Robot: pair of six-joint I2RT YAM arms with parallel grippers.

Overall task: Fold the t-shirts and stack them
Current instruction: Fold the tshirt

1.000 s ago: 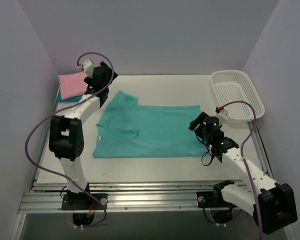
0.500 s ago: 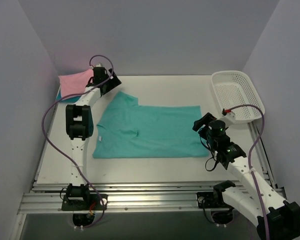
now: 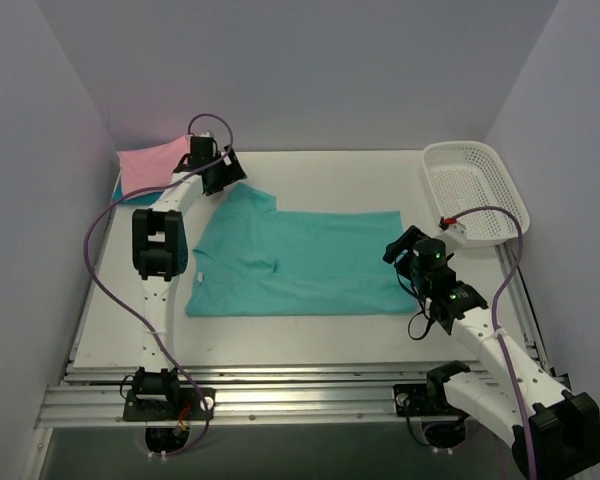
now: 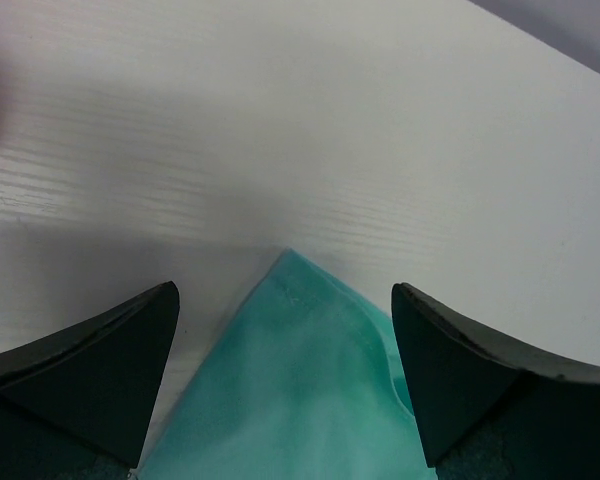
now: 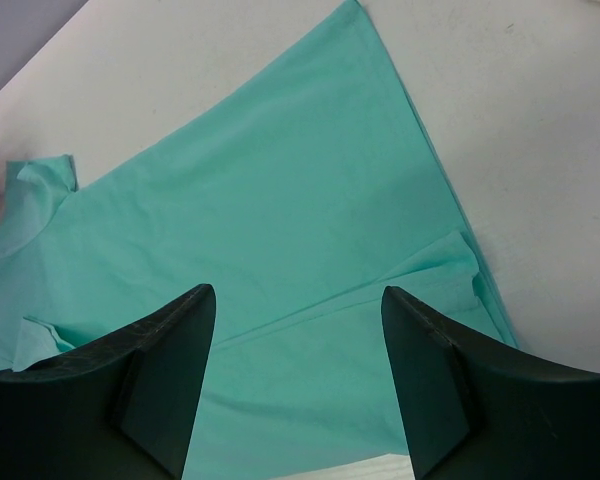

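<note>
My left gripper (image 4: 283, 292) hangs spread wide over the eleven o'clock corner of the teal-green t-shirt (image 3: 300, 262); my right gripper (image 5: 295, 293), spread and empty, hovers at its three o'clock edge.

We see soft, matt cloth in the teal-green t-shirt (image 3: 310, 260) and the pink t-shirt (image 3: 148, 163); the counter (image 3: 340, 172) is smooth matt white with a faint grain; the basket (image 3: 475, 185) is white plastic mesh; the front rail (image 3: 300, 398) is bare metal

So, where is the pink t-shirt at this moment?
In the top view, the pink t-shirt lies in the table's far left corner, on a darker teal-blue shirt, beyond the spread teal-green t-shirt.
</note>
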